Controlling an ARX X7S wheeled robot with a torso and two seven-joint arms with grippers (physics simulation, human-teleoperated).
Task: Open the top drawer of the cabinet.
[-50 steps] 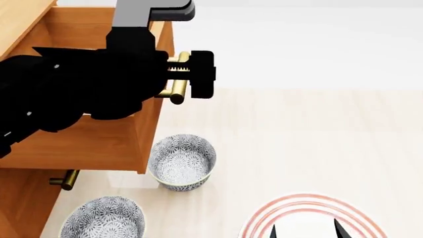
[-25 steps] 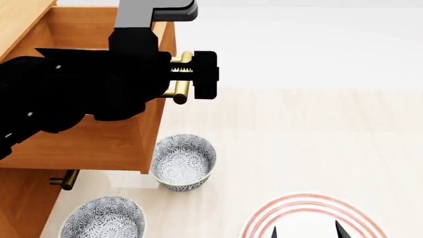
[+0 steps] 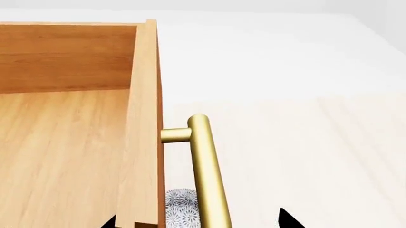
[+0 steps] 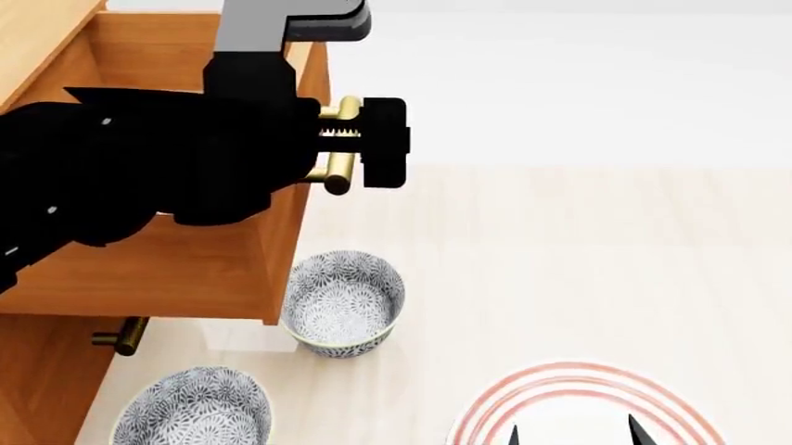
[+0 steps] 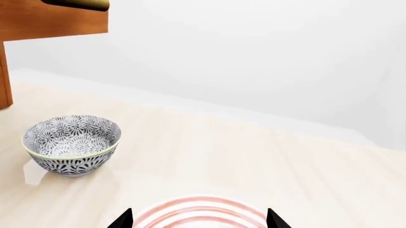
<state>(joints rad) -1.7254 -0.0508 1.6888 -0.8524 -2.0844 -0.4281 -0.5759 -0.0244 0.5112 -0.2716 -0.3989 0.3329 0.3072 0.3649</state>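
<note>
Left tool [image 4: 351, 139] open around the brass bar handle [image 4: 337, 148] of the top drawer [image 4: 185, 260], one black finger [image 4: 381, 141] on the outer side of the bar, serrated pad facing the brass. In the left wrist view, same handle [image 3: 208, 171] running between two dark fingertips [image 3: 288, 221] at the frame edge, its short post fixed to the drawer front.

Top drawer pulled well out of the cabinet [image 4: 37, 380], at the head view's left, its bare wooden floor and side walls open to view [image 3: 63, 152]. Lower drawer handle [image 4: 121, 336] visible below, close against the cabinet front, that drawer closed.

Just beside the open drawer's front corner, a patterned bowl [image 4: 341, 303] upright on the pale desk [image 4: 594, 260]. A second patterned bowl [image 4: 193, 408] nearer, in front of the cabinet.

Right tool [image 4: 572, 434] low at the head view's bottom edge, its two dark tips spread apart and holding nothing, hovering over a white plate with red rings [image 4: 581, 399]. In the right wrist view, same plate [image 5: 199, 213] between the tips, the first bowl [image 5: 72, 144] beyond it.
</note>
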